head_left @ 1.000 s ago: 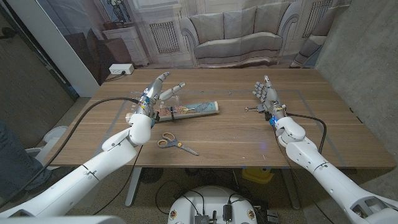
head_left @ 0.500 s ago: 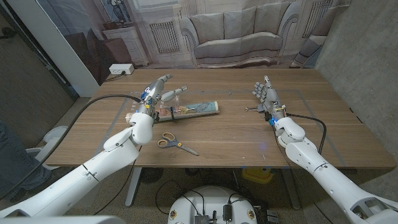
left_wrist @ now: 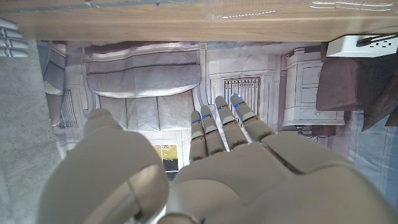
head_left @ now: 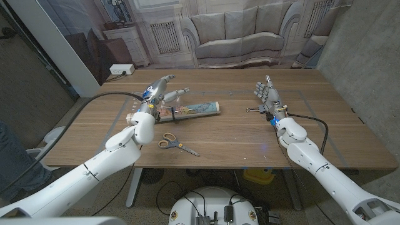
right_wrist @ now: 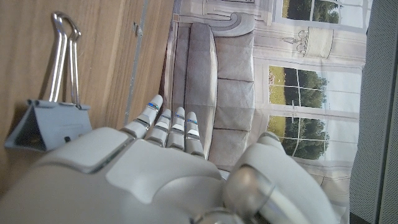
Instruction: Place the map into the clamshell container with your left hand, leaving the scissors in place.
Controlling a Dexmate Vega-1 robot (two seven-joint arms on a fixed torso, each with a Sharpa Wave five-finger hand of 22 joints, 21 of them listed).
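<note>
The map [head_left: 201,108], a rolled printed sheet, lies on the wooden table [head_left: 237,140] just right of my left hand [head_left: 160,94]. That hand hangs open with fingers spread, holding nothing, over the far side of the clear clamshell container [head_left: 156,114]. In the left wrist view my left hand [left_wrist: 236,168] shows with fingers straight, and the container's clear plastic [left_wrist: 267,7] sits on the table beyond them. The scissors [head_left: 177,144], with blue and yellow handles, lie nearer the front edge. My right hand [head_left: 267,97] stands open at the right, away from the map.
A binder clip [head_left: 253,110] lies just left of my right hand, and it is close beside that hand [right_wrist: 155,174] in the right wrist view as the binder clip [right_wrist: 53,118]. A backdrop printed with a sofa stands behind the table.
My left hand has tipped slightly forward and its fingers now point more toward the map. Map, scissors and right hand have not moved.
</note>
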